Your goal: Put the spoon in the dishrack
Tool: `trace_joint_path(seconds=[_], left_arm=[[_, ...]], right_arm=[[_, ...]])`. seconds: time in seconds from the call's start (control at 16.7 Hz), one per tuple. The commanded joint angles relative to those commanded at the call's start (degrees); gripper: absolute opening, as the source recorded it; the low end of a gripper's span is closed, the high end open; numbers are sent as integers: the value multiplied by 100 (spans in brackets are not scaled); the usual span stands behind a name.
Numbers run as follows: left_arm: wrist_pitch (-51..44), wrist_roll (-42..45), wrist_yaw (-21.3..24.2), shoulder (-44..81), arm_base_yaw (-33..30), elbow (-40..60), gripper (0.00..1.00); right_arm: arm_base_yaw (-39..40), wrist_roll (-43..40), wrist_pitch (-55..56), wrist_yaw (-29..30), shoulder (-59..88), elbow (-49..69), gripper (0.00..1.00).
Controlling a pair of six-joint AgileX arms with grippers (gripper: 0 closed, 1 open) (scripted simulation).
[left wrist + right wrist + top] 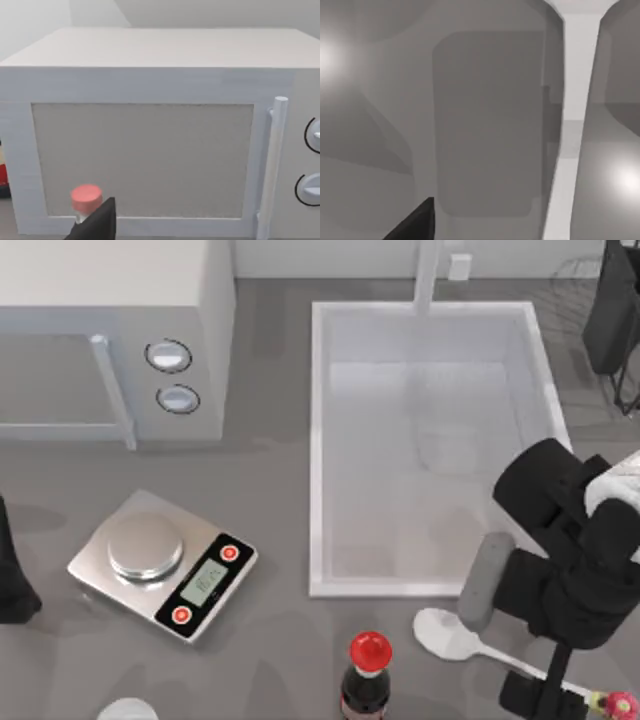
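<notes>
Near the front edge of the table, toward its right corner, lies the spoon, white, flat on the surface. Long axis runs diagonally: oval bowl toward the sink and the left, thin handle going to the front right corner, ending in a small red-pink knob close to the edge. Above the handle hangs the right gripper, black, partly covering the handle; cannot tell how wide its fingers stand, nor whether anything is held. Just left of the spoon bowl, at the front edge, a dark bottle with red cap; no label readable. Further left, a kitchen scale with two red buttons and a small display, digits not readable. At the left edge, the parked left arm. Beyond the spoon, a white sink basin. In the far left corner, a white microwave with two dials. In the far right corner, the dishrack, dark wire, well apart from the spoon.
</notes>
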Motion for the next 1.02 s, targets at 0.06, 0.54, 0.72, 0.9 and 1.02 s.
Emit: trace_joint_path(seconds=[0.06, 0.54, 0.72, 0.9, 1.02], left_arm=[[0, 0, 0, 0, 0, 0, 100], [0, 0, 0, 0, 0, 0, 100], [0, 0, 0, 0, 0, 0, 100], [0, 0, 0, 0, 0, 0, 100], [0, 0, 0, 0, 0, 0, 100]], right_arm=[[2, 3, 288, 0, 134, -156, 100], [12, 9, 835, 1, 440, -481, 92], [12, 9, 835, 1, 440, -481, 70], [12, 9, 835, 1, 440, -481, 47], [12, 9, 835, 1, 440, -481, 32]])
